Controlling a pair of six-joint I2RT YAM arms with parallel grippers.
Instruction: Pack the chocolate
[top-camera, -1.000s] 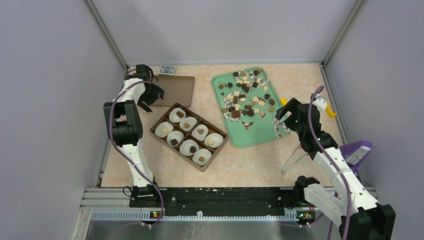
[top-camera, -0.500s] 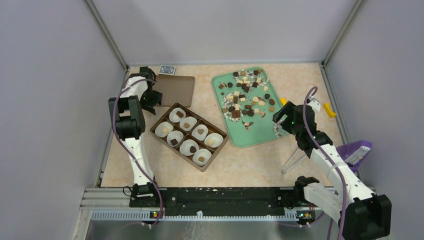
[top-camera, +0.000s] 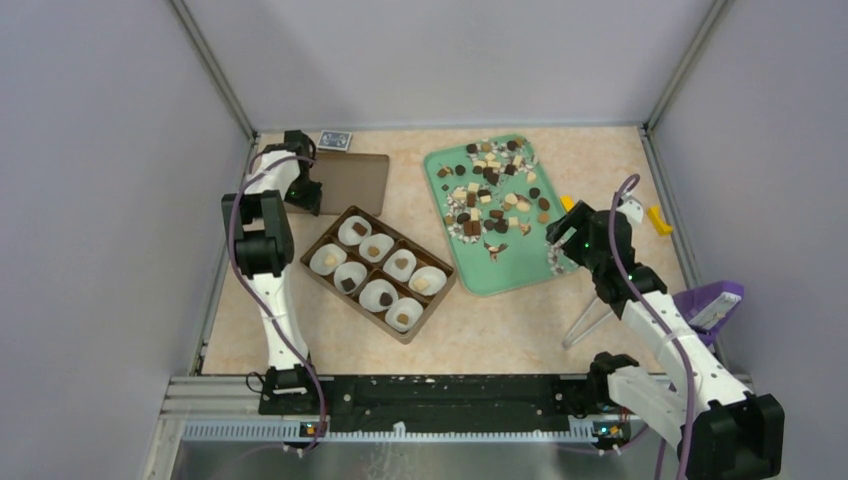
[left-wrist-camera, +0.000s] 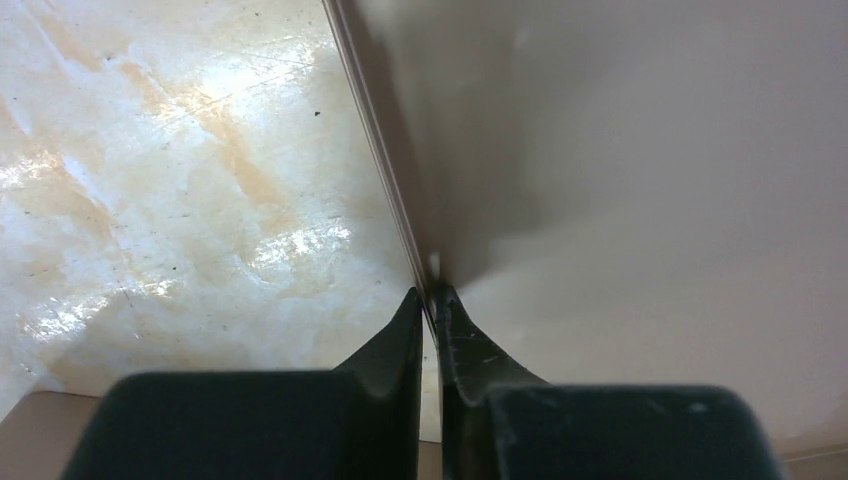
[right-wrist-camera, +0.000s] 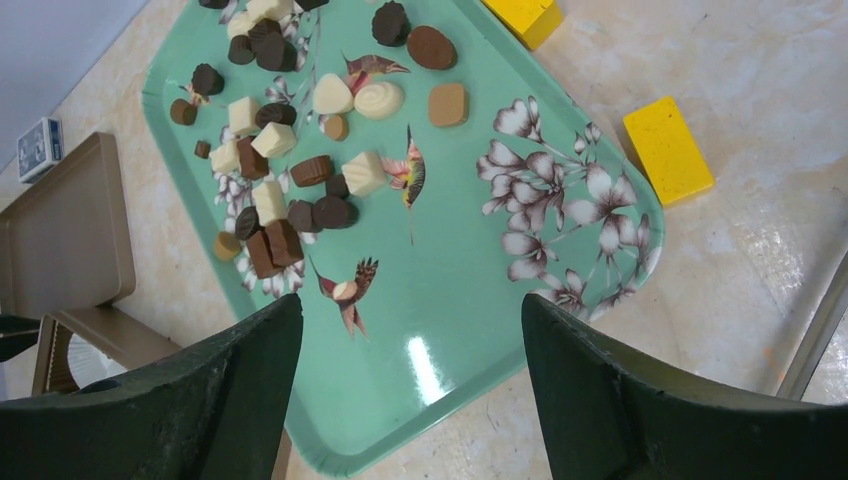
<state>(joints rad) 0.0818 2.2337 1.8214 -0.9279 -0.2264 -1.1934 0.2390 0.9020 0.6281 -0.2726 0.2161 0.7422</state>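
L gripper (left-wrist-camera: 430, 297): 2 black fingers (left-wrist-camera: 385, 345) clenched nearly together on the thin edge of a flat brown rectangular box lid (left-wrist-camera: 650, 150). The edge runs up-frame from the tips. Lid fills right side of L wrist view; glossy beige marbled tabletop (left-wrist-camera: 150, 150) on left. Overhead view: this gripper sits upper left of frame, on lid's lower edge. Lid lies flat on the tabletop.

R gripper (right-wrist-camera: 410, 385): jaws released, wide apart, nothing btwn them. Hangs over lower-right corner of mint-green floral plastic tray (right-wrist-camera: 440, 300). Overhead view: centre-right of frame, at tray's lower-right rim.

Small dark-brown, tan and cream chocolate pieces (right-wrist-camera: 290, 190): scattered over upper part of tray, upper left in R wrist view, upper centre in overhead view. More pieces sit in 8 white paper cups (top-camera: 378, 294), 2 rows of 4, inside an open brown cardboard box (top-camera: 437, 302). Box is centre-left of overhead frame, set diagonally, just below lid and left of tray.

Other: 2 yellow rectangular blocks (right-wrist-camera: 668, 150) on tabletop beside tray's right edge, upper right of R wrist view. Small blue card pack (top-camera: 335, 140) upper left of overhead frame, just above lid.
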